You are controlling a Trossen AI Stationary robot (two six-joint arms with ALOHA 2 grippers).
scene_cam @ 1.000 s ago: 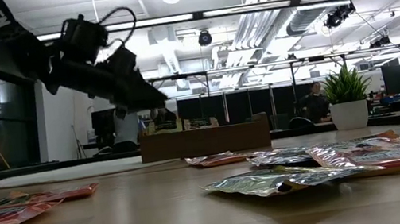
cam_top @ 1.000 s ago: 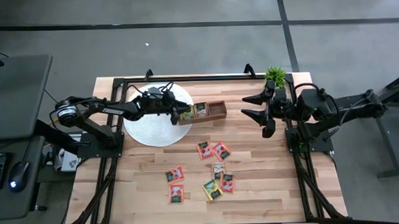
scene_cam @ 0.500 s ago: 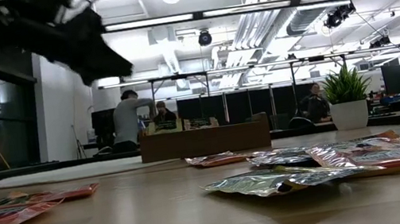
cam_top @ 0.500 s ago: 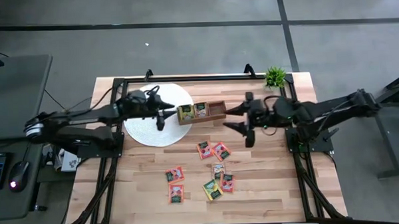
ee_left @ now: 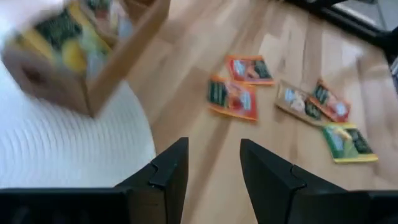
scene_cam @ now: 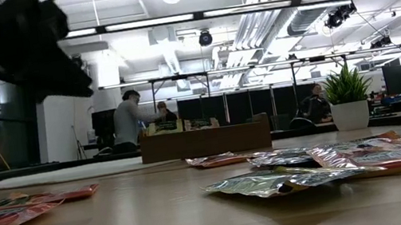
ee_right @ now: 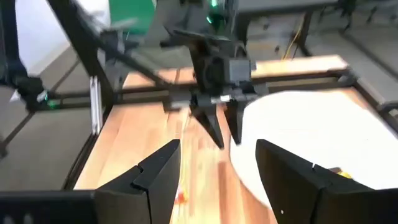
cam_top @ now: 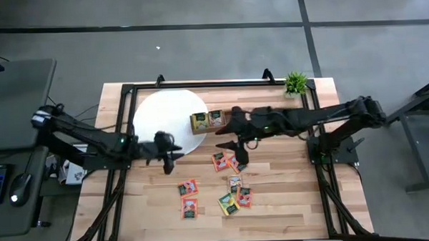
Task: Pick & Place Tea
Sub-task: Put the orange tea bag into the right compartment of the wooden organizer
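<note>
Two arms are out over the table in the high view: the left pincer sits left of centre, right at the lower edge of the white round mat, while the right pincer hangs near the middle, just above the loose tea packets. About eight packets lie scattered across the lower middle of the frame, and a couple more stand in the left end of the wooden tray, which overlaps the mat's right edge. A small potted plant sits at upper right. Low view: crinkly packets across the foreground, tray in the middle distance, plant at right, a dark blurry arm at upper left, people in the room behind. Left wrist view: fingers parted a bit with nothing between them, packets at upper right, tray at upper left. Right wrist view: fingers spread wide and empty, with the other arm straight ahead beside the mat.
</note>
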